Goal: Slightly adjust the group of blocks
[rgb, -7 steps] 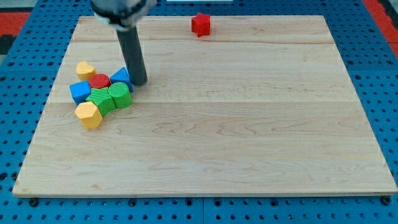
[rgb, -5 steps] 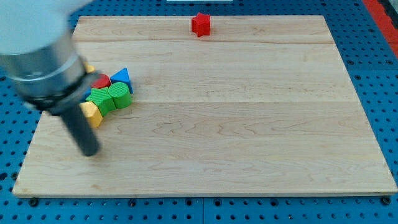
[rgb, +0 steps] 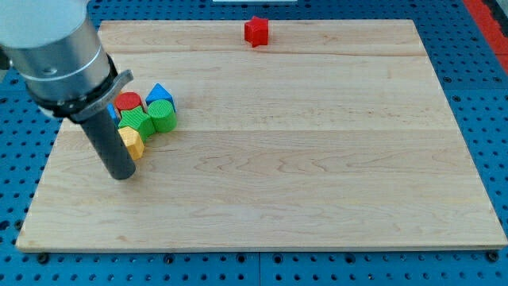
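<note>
Camera view is showing a pale wooden counter (rgb: 317,159) lying on a blue pegboard surface (rgb: 24,199). I am carrying no pincer, so there is no opening or grasp to report; my arm is ending in a straight dark rod, and my tip (rgb: 123,176) is resting on the counter near its left edge, about midway between the top left and bottom left corners.

The group of blocks is sitting just toward the view's top and right of my tip, in the left part of the counter. The yellow block (rgb: 132,142) is lying directly against the rod's right side, partly hidden by it; its shape is not clear. Just above it, a green block (rgb: 136,122) with a ribbed top is touching a green cylinder (rgb: 163,116) on its right. A red cylinder (rgb: 128,102) is standing at the top left of the cluster, partly overlapped by my arm's grey housing. A blue triangular block (rgb: 159,94) is sitting at the top right of the cluster, touching the green cylinder below it. Whether further blocks are lying behind my arm, I cannot tell.

A red block (rgb: 255,31) of irregular, star-like outline is standing well apart from the group, close to the counter's top edge, roughly at its middle.
</note>
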